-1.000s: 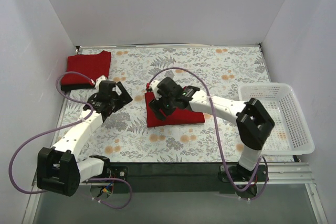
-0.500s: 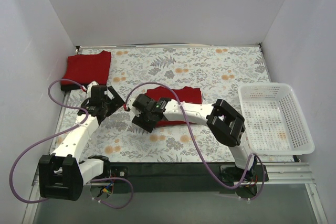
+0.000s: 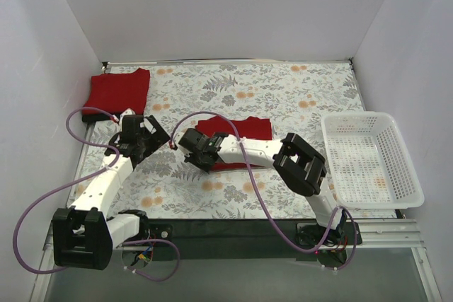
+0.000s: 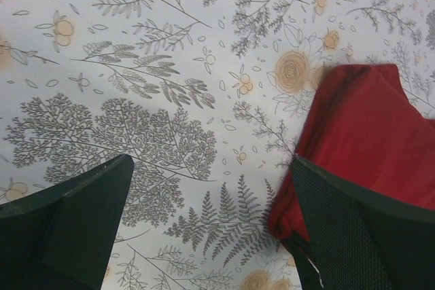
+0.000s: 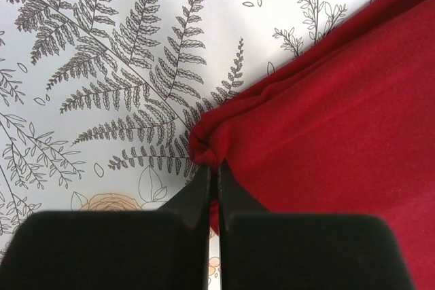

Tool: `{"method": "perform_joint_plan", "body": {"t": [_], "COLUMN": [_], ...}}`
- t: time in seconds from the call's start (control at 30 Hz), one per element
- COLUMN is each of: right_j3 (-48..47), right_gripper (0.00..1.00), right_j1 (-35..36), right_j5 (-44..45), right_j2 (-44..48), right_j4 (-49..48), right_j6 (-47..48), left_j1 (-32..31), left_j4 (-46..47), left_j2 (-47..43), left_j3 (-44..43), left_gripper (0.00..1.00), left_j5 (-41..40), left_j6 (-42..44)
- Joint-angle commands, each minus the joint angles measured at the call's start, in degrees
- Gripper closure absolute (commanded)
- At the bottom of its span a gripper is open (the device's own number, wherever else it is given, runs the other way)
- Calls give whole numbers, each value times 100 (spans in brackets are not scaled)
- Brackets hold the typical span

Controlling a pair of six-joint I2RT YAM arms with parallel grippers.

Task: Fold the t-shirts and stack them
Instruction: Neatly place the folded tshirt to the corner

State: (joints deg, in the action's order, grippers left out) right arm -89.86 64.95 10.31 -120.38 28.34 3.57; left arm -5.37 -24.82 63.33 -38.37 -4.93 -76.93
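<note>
Right fingers point(image 5: 190, 210) closed on a corner of the folded t-shirt point(image 5: 340, 127); left fingers point(image 4: 75, 216) spread wide, empty. I judge stacking is in hand: next, carry it onto the stack point(image 3: 119, 91).

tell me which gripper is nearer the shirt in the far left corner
Left. The left gripper sits open just beside the corner shirt; the right gripper is farther right, shut on the middle shirt.
</note>
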Motion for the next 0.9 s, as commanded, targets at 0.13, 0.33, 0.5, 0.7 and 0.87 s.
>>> {"method": "perform_joint_plan", "body": {"t": [0.13, 0.33, 0.5, 0.7, 0.87], "right_j3": [284, 777, 1076, 1261, 1322], "right_gripper": [99, 99, 99, 99, 99], "right_j1": [-245, -518, -711, -861, -896], "right_j5": [-282, -837, -1204, -1417, -1523], "right_j2": [829, 1393, 1578, 1693, 1746], "right_j4": [-372, -873, -1190, -1392, -1506], "right_j6": [-278, -586, -805, -928, -990], "left_j1": [18, 9, -201, -526, -957], "left_j4": [627, 1356, 1909, 2332, 2447], "left_j2": [381, 1109, 1673, 2392, 2894], "left_j3": [163, 234, 154, 58, -39], "left_gripper": [4, 2, 2, 2, 2], "left_j5": [1737, 2856, 3375, 3481, 3253], "left_j6": [-401, -1184, -1588, -1923, -2106]}}
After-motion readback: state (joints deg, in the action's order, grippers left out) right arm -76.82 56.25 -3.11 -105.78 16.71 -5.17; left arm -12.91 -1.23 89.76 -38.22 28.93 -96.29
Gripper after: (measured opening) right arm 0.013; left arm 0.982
